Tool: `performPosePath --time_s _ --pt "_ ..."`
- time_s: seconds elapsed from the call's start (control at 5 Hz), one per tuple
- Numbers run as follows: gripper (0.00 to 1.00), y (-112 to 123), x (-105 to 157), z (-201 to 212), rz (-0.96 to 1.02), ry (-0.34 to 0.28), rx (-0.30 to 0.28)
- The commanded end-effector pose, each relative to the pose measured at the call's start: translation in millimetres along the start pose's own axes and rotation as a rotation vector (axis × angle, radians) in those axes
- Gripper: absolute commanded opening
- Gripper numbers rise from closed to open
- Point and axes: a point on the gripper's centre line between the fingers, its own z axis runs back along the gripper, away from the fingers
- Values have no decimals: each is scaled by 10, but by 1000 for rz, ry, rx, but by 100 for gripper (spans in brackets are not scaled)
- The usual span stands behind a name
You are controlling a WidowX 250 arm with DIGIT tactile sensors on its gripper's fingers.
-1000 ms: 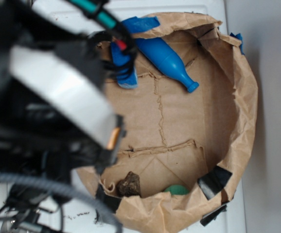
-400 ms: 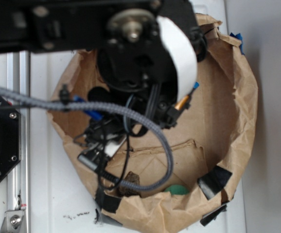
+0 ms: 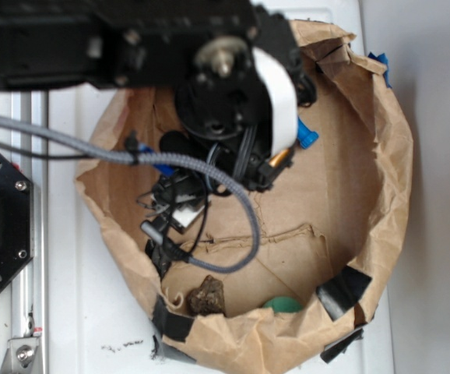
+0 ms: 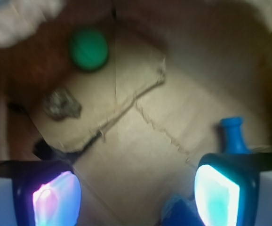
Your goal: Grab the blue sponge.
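Observation:
A rough blue corner of the blue sponge (image 4: 177,213) shows at the bottom edge of the wrist view, just inside the right finger. My gripper (image 4: 136,197) is open above the brown paper floor, and its glowing pads (image 4: 217,193) stand wide apart with only paper and that blue corner between them. In the exterior view the black arm (image 3: 233,93) covers the sponge. The glossy blue bottle shows its neck (image 4: 233,136) beyond the right finger, and its tip (image 3: 307,134) pokes out beside the arm.
A crumpled brown paper bag wall (image 3: 392,179) rings the work area. A green round object (image 4: 89,49) and a brown lumpy object (image 4: 60,104) lie at the near side. Black tape (image 3: 342,290) patches the rim. A grey cable (image 3: 93,152) crosses the left wall.
The arm swung from the left over the bag, covering the sponge and most of the bottle. Since about a second ago it has come well down and shifted towards the top of the view.

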Motion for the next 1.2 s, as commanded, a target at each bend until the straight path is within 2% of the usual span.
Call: performPosePath --time_s 0.0,0.6,1.0 --pt "100 125 -61 -30 33 40 46" --pt "100 125 -61 -30 33 40 46" --pt "100 21 -233 -270 -59 93 73"
